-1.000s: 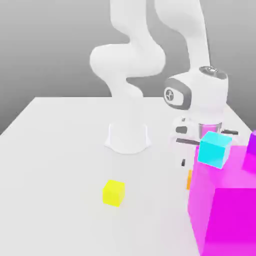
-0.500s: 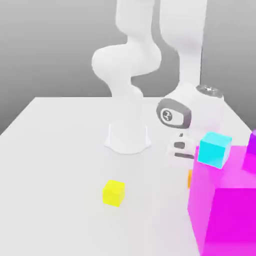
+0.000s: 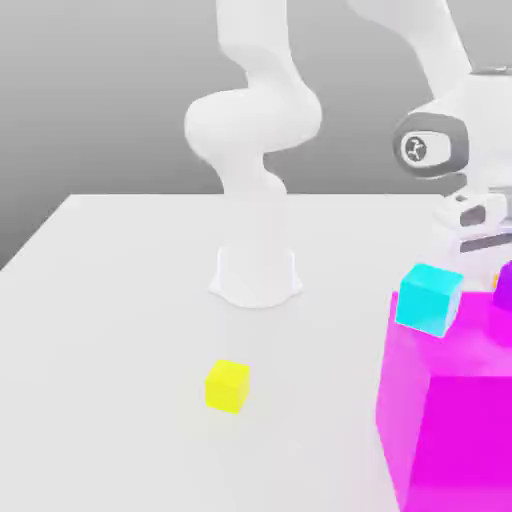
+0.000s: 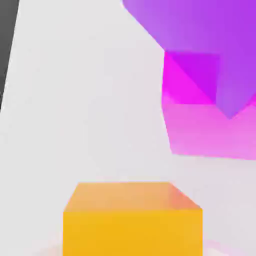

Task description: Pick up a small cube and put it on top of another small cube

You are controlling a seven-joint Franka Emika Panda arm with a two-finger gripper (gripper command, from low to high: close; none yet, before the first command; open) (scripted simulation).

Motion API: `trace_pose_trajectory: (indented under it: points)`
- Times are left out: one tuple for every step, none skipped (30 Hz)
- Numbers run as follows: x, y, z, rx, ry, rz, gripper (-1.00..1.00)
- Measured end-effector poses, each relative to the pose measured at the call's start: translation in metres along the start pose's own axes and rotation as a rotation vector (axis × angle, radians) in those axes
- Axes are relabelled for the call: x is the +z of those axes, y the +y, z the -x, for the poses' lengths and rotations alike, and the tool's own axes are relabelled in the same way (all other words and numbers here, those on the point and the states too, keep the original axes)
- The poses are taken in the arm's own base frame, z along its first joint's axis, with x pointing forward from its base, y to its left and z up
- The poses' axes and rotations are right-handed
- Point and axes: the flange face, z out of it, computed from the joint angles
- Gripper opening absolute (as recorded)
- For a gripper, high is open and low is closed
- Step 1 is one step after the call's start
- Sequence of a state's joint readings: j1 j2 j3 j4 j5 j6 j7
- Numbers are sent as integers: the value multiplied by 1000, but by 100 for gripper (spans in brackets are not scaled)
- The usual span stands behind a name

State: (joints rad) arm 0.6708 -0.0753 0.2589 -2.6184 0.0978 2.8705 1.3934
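Clear the magenta block (image 3: 450, 410) and its cyan cube (image 3: 428, 298) first, then carry up and to the right, away from the yellow cube (image 3: 227, 385), since the tool (image 3: 478, 228) is clamped on the orange cube (image 4: 132, 220).

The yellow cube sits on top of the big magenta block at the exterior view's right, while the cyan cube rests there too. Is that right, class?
Not quite. The yellow cube sits on the white table, well apart from the magenta block, as the exterior view shows. The cyan cube does rest on that block.
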Motion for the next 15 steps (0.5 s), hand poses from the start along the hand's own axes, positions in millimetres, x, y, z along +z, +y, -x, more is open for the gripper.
trace_pose_trajectory:
  points:
    - [-9, -15, 8, -52, -5, -24, -100]
    - [-18, -25, 6, -80, -4, -31, -100]
    - [-26, -33, 0, -101, -1, -29, -100]
    - [-34, -39, -7, -119, 2, -23, -100]
    - [-43, -45, -14, -137, 5, -14, -100]
    - [-51, -50, -21, -155, 7, -3, -100]
    - [-60, -54, -28, -172, 9, 8, -100]
    - [-69, -58, -36, -189, 11, 19, -100]
    - [-78, -62, -43, -206, 12, 31, -100]
    - [-88, -65, -50, -223, 13, 44, -100]
    - [-97, -67, -58, -239, 13, 58, -100]
    - [-105, -65, -69, -237, 14, 78, -100]
    - [-111, -60, -84, -225, 15, 102, -100]
    - [-118, -53, -99, -206, 14, 129, -100]
    - [-124, -45, -114, -185, 13, 155, -100]
